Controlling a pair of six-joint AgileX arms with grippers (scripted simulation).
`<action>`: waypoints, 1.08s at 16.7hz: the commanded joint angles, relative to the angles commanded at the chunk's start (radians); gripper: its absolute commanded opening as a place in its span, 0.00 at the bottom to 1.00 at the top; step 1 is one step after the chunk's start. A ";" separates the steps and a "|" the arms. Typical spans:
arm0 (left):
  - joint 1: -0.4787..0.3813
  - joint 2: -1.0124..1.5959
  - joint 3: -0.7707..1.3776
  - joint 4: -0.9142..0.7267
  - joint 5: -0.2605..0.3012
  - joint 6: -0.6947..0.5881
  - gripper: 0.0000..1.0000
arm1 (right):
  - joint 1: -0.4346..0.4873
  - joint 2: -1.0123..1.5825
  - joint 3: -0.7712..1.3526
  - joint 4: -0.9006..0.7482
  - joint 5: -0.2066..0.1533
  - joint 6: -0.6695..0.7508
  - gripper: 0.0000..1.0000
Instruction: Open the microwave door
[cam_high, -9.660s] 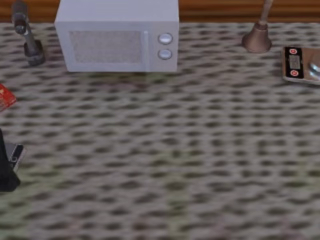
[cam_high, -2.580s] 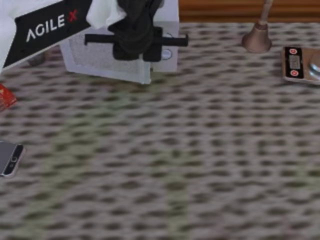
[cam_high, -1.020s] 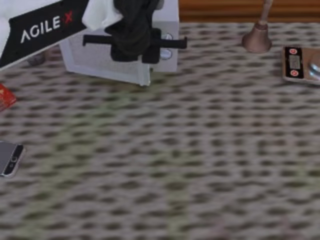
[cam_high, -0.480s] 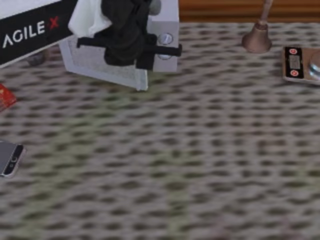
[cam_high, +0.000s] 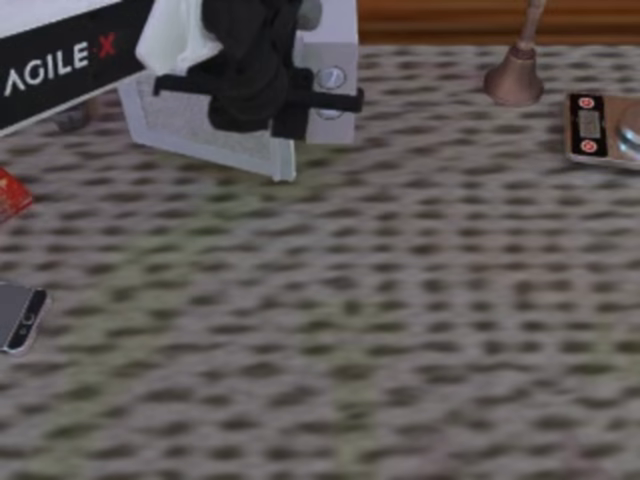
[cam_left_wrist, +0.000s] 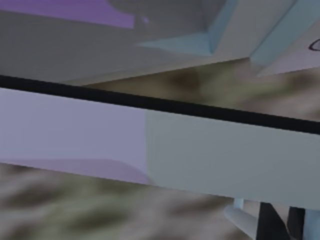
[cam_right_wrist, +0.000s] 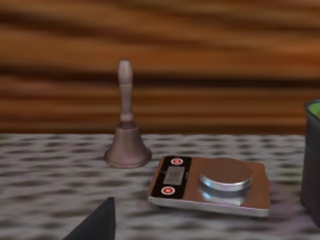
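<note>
The pale microwave (cam_high: 338, 40) stands at the back left of the table, its knobs (cam_high: 330, 77) showing on the right panel. The microwave door (cam_high: 200, 125) with its mesh window hangs partly open, its free edge swung out toward the front. My left gripper (cam_high: 290, 120) reaches over the microwave's top and is shut on the door's thin handle (cam_left_wrist: 242, 220). In the left wrist view the door's edge (cam_left_wrist: 225, 150) fills the middle, with the left gripper (cam_left_wrist: 280, 225) beside the handle. My right gripper (cam_right_wrist: 100, 225) shows only as a dark tip, out of the top view.
A bronze hand bell (cam_high: 514, 75) and a kitchen scale (cam_high: 600, 125) sit at the back right. A phone (cam_high: 20, 315) and a red item (cam_high: 10, 192) lie at the left edge. A dark cup (cam_right_wrist: 312, 160) stands beside the scale.
Over the last second the door's free edge has swung farther out toward the front left, with my left gripper moving left along with it. In the last half second almost nothing has shifted.
</note>
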 joint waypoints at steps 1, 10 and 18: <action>0.000 0.000 0.000 0.000 0.000 0.000 0.00 | 0.000 0.000 0.000 0.000 0.000 0.000 1.00; 0.000 0.000 0.000 0.000 0.000 0.000 0.00 | 0.000 0.000 0.000 0.000 0.000 0.000 1.00; 0.008 -0.038 -0.059 0.024 0.031 0.050 0.00 | 0.000 0.000 0.000 0.000 0.000 0.000 1.00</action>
